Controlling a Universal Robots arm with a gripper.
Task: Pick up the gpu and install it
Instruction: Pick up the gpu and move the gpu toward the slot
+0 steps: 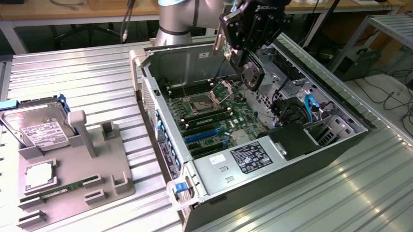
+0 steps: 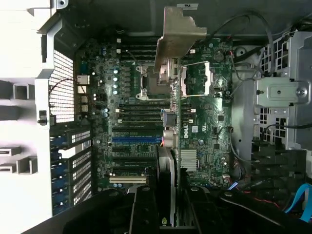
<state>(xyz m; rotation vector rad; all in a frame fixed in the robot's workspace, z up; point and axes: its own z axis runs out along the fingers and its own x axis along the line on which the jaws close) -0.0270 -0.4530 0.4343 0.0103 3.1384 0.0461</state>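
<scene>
"ROBOTIQ" stands in white letters on the black housing directly above the jaws. "DELL" is printed in white on the motherboard beneath the jaws, just beside the gpu clamped in them. The labels on the power supply and the hard drive, both well away from the jaws, carry print too small to read.

gpu edge-on, over motherboard, inside case

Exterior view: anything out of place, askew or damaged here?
Nothing stands out. The gpu hangs on edge in the gripper above the open case, not yet seated in a slot.
</scene>
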